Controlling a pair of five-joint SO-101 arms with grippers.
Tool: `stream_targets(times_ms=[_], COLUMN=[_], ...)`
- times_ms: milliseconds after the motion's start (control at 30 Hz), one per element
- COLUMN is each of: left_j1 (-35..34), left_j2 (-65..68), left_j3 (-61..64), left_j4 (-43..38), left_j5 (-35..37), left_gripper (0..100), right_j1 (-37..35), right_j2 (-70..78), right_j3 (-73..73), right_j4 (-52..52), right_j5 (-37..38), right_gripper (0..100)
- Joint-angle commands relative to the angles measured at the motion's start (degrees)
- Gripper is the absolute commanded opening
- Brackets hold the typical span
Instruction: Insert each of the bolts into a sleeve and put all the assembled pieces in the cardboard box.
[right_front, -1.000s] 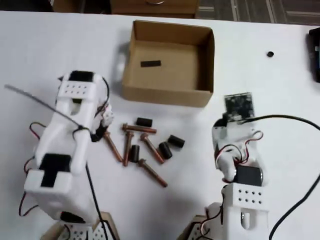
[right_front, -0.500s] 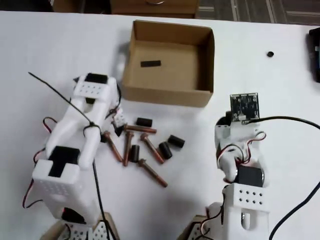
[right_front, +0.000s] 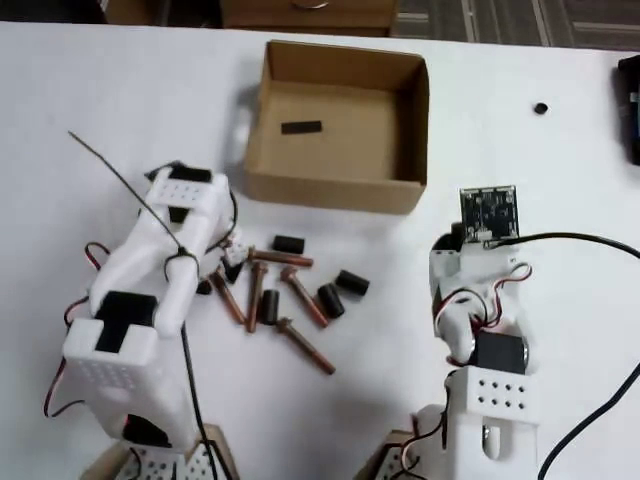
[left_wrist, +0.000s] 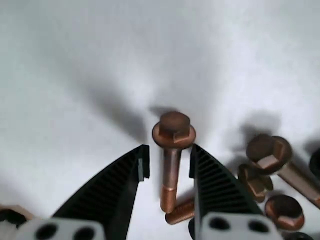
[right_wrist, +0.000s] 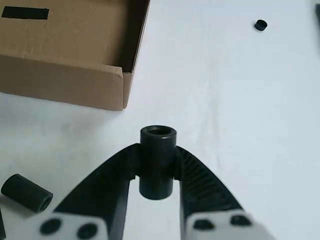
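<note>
Several copper bolts (right_front: 303, 297) and black sleeves (right_front: 351, 282) lie scattered in front of the cardboard box (right_front: 340, 180). My left gripper (right_front: 224, 266) is down at the left end of that pile. In the left wrist view it (left_wrist: 168, 161) stands open with one bolt (left_wrist: 172, 150) lying between the jaws, head pointing away; neither jaw seems to touch it. My right gripper (right_wrist: 157, 172) is shut on an upright black sleeve (right_wrist: 158, 160), held over the table to the right of the box (right_wrist: 75, 80). Another sleeve (right_wrist: 27, 192) lies nearby.
A flat black strip (right_front: 301, 127) lies inside the box. A small black piece (right_front: 541, 107) sits on the table at the far right, and a dark device (right_front: 630, 95) is at the right edge. Bare white table surrounds the pile.
The left arm has swung right and down onto the bolt pile, its jaws now straddling a bolt. The right arm shifted slightly a second ago and has since kept still.
</note>
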Motion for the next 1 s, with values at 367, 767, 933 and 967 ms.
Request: stream_targets(times_ms=[367, 767, 933, 967], left_j1=[-0.79, -1.49, -1.41, -1.32], left_j2=[-0.88, -1.14, -6.33, -8.79], left_j3=[9.63, -21.93, -40.66, -42.86], left_j4=[-11.08, 14.68, 25.23, 25.49], left_j5=[0.0, -15.56, -21.19, -21.98], left_gripper=[2, 2, 2, 2], right_j1=[0.22, -5.76, -14.55, -15.78], right_j2=[-1.8, -1.8, -1.8, -1.89], right_j3=[-2.02, -6.15, -6.51, -6.51], right_j4=[-8.57, -8.4, -7.6, -7.34], right_j5=[-0.44, -11.16, -9.49, -9.58], right_gripper=[1.9, 1.9, 1.9, 1.9])
